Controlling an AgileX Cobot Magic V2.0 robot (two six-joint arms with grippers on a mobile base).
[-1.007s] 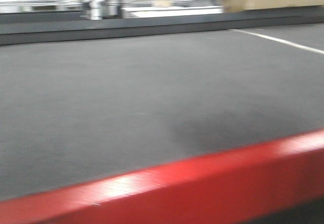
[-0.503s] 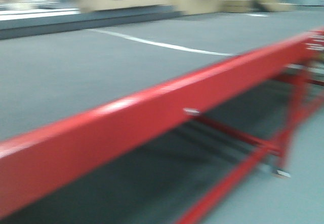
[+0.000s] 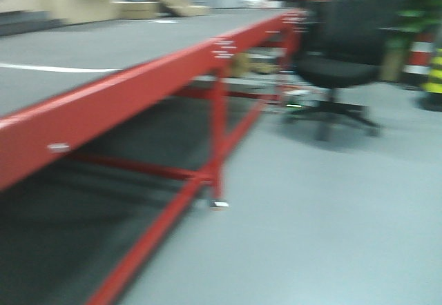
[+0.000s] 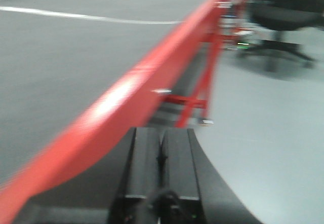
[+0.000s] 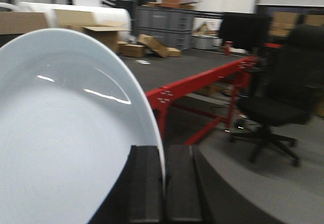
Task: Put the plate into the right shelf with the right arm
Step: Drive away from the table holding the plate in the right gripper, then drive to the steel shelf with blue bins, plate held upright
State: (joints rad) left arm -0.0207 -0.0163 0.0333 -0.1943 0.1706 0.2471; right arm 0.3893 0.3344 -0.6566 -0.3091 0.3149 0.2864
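The white plate (image 5: 66,133) fills the left of the right wrist view, standing on edge. My right gripper (image 5: 163,153) is shut on the plate's rim, one black finger on each side. My left gripper (image 4: 161,135) is shut and empty, held beside the red table frame (image 4: 131,89). The right shelf is out of view in all frames. Neither arm shows in the front view.
A red-framed table (image 3: 124,91) with a grey top runs along the left. A black office chair (image 3: 338,63) stands on the grey floor ahead; it also shows in the right wrist view (image 5: 283,102). Cardboard boxes (image 5: 147,44) and grey cabinets (image 5: 162,24) lie beyond the table.
The front view has swung to the right: from the grey table top, past the red edge, to the table's legs, the floor and the black chair. The frames are motion-blurred.
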